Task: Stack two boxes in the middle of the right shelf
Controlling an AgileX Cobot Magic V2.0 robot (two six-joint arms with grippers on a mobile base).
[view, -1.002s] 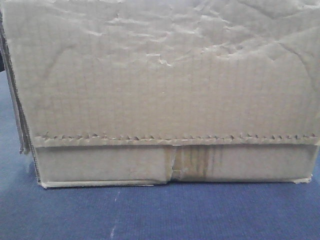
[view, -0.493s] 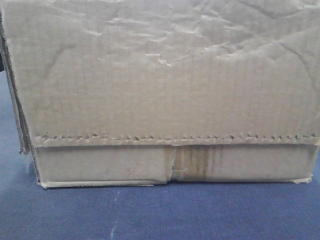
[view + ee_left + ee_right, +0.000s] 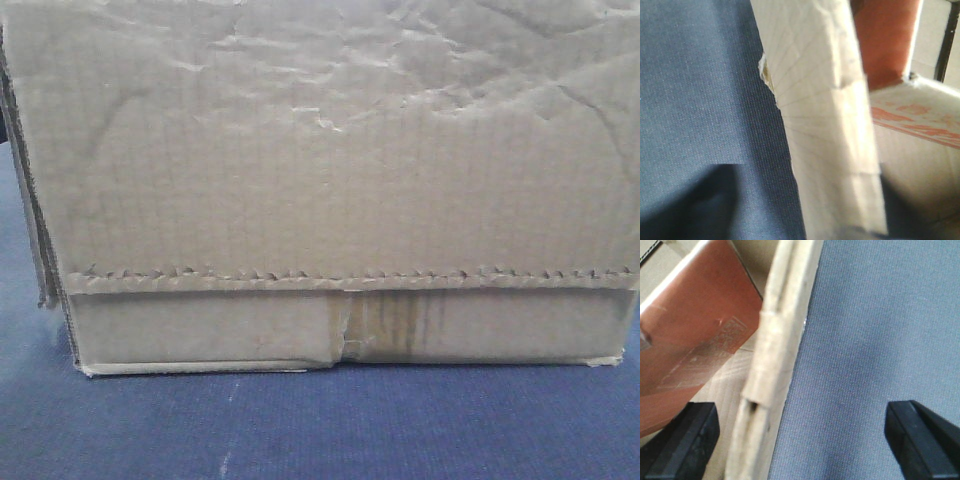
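Grasping a box (image 3: 320, 150): right gripper (image 3: 801, 412) stands spread astride its wall; left gripper's state I cannot tell; counter (image 3: 320, 430) edges unseen. Next: pinch both walls, lift evenly

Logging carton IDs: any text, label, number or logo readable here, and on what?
Nothing legible in any view.
box, front view: no print, only tape stains.
pale cardboard panel, left wrist view: orange-red print, too blurred to read.
red-brown panel, right wrist view: faint boxed marking, unreadable.
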